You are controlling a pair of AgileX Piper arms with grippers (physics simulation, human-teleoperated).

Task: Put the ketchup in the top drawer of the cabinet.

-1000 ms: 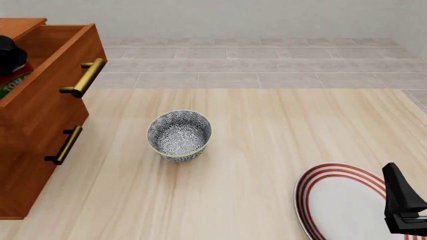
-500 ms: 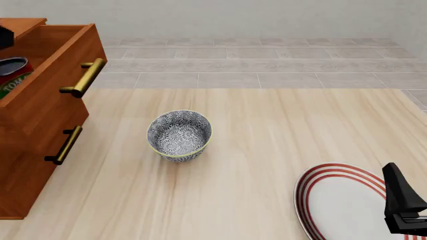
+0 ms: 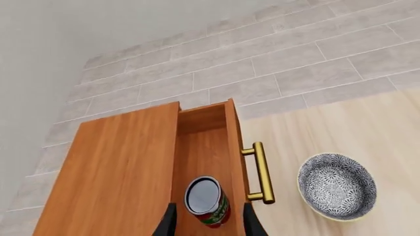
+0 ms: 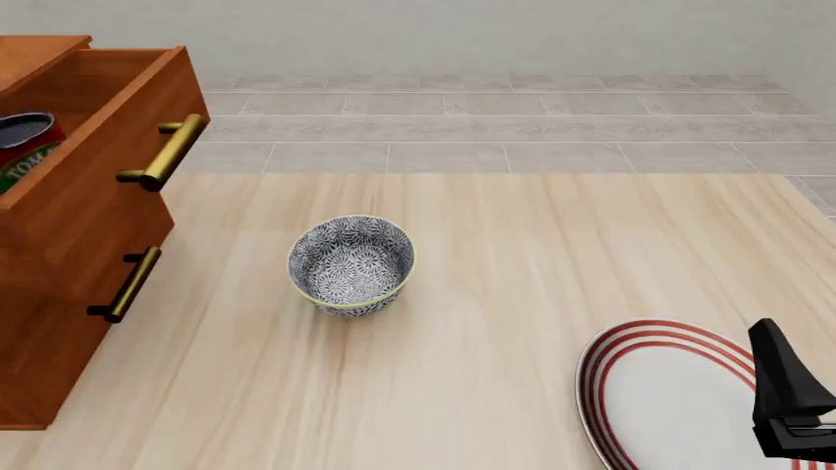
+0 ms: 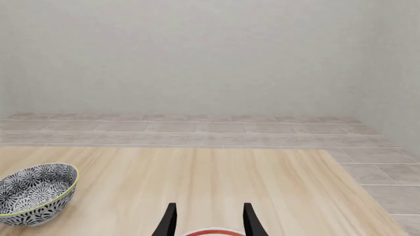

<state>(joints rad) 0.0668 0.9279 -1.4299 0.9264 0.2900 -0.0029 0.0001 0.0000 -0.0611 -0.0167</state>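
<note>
The ketchup (image 4: 23, 147) is a small can with a dark lid and a red and green label. It stands upright inside the open top drawer (image 4: 92, 176) of the reddish-brown cabinet (image 4: 53, 343). In the left wrist view the ketchup (image 3: 206, 200) rests in the drawer (image 3: 203, 147) behind the brass handle (image 3: 260, 172). My left gripper (image 3: 210, 209) is open and empty, well above the can; it is out of the front view. My right gripper (image 4: 784, 387) is open and empty at the near right, and it also shows in the right wrist view (image 5: 209, 216).
A grey patterned bowl (image 4: 350, 264) stands mid-table, right of the cabinet, also in the left wrist view (image 3: 337, 186) and the right wrist view (image 5: 36, 194). A red-ringed white plate (image 4: 627, 392) lies under my right gripper. The lower drawer's handle (image 4: 127, 284) sticks out.
My left gripper rose away from the can and left the front view. The ketchup stays in the top drawer. The right arm has not moved.
</note>
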